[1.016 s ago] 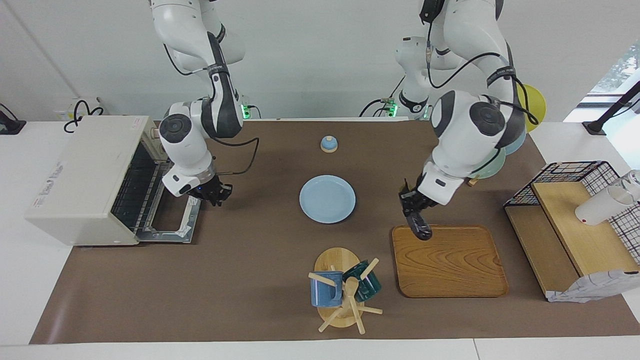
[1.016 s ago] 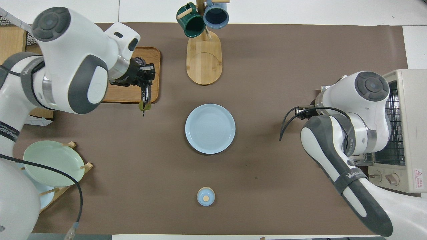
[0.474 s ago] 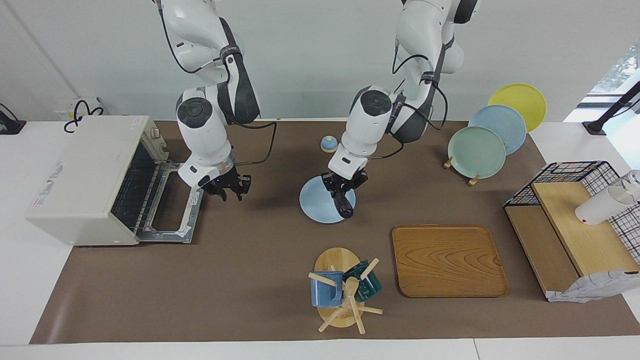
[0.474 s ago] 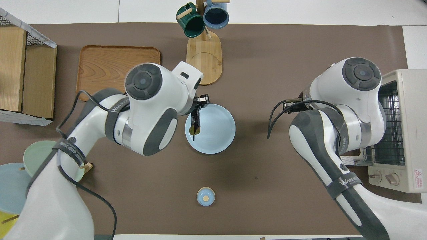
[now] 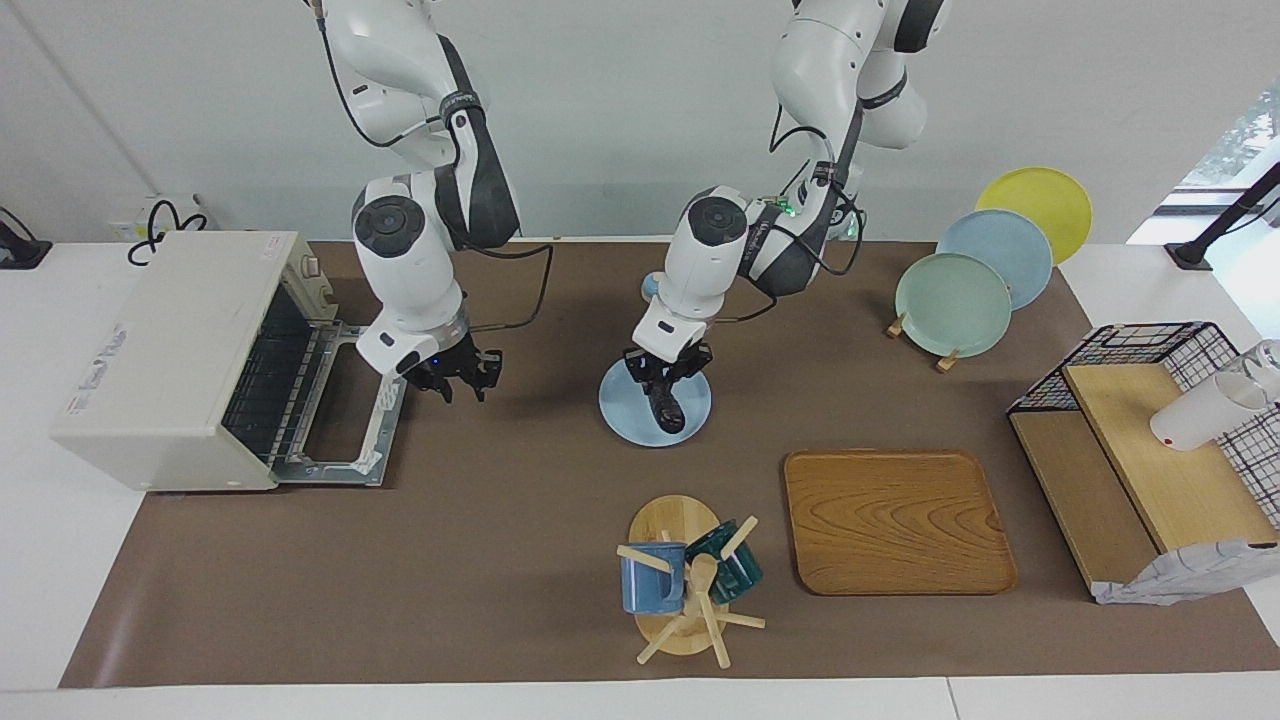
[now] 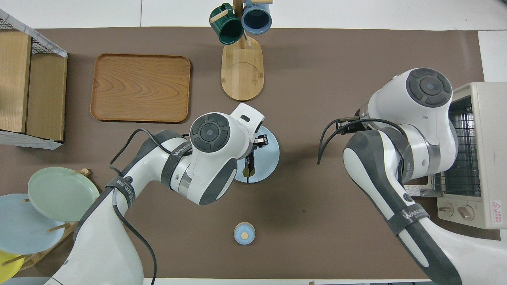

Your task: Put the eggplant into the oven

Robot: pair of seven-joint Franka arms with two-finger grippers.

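Observation:
The dark purple eggplant [image 5: 664,407] lies nearly level in my left gripper [image 5: 666,374], which is shut around its middle over the light blue plate [image 5: 625,415]. It is at or just above the plate; I cannot tell if it touches. In the overhead view the eggplant [image 6: 249,166] shows under the left wrist. The off-white oven [image 5: 165,345] stands at the right arm's end of the table, its door [image 5: 345,440] dropped open and the rack showing. My right gripper [image 5: 461,385] is open and empty, low over the mat beside the open door.
A wooden tray [image 5: 895,520] and a mug tree [image 5: 685,585] with two mugs lie farther from the robots than the plate. A plate rack [image 5: 955,290] and a wire basket [image 5: 1150,390] are at the left arm's end. A small blue lidded pot [image 6: 244,232] sits near the robots.
My left arm has carried the eggplant from over the tray's corner to over the blue plate and lowered it. The right gripper shifted a little away from the oven door, then held still.

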